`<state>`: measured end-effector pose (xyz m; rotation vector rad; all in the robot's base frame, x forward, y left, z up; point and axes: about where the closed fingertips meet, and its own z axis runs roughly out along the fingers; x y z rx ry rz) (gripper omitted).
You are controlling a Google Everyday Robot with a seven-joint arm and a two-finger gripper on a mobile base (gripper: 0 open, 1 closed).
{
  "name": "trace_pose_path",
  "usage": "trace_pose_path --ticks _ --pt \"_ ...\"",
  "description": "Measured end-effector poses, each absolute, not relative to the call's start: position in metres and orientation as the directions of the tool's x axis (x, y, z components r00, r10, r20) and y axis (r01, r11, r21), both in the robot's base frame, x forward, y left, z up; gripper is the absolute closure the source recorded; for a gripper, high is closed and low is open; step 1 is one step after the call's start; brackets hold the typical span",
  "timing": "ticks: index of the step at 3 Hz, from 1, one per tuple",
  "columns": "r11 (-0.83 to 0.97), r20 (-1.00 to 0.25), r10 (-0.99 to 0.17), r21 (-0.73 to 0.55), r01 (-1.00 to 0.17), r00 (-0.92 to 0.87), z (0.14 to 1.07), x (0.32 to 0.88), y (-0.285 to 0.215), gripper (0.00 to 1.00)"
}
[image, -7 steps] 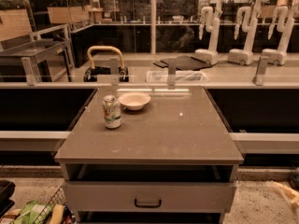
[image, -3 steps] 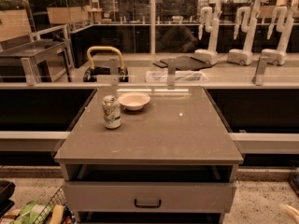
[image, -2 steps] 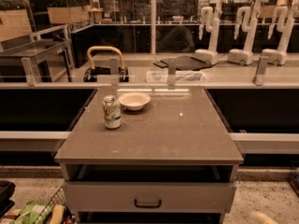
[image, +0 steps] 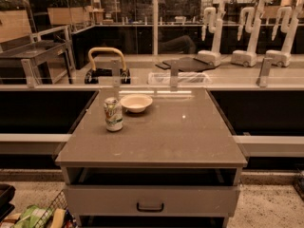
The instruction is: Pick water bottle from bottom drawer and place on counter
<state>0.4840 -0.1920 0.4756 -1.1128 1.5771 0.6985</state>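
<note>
The counter [image: 161,132] is the grey-brown top of the light grey drawer cabinet in the middle of the camera view. A drawer front with a dark handle [image: 150,206] sits below an open slot under the top. The water bottle is not in view. The gripper is not in view either.
A green-and-white drink can [image: 113,114] and a pale bowl [image: 136,102] stand on the counter's far left part. A dark metal side table [image: 33,56] is at the back left. A wire basket with packets [image: 40,216] sits on the floor at the lower left. White robot arms [image: 247,32] stand behind the glass.
A pale shape at the lower right corner sank lower and has left the view. The can, bowl and drawer have not moved.
</note>
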Motion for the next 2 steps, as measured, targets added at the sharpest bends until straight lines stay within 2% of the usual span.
trace_pose_path --ticks 2 --pt "0.369 -0.968 -0.244 -0.039 -0.929 -0.056 0.372 0.492 -0.124 0.00"
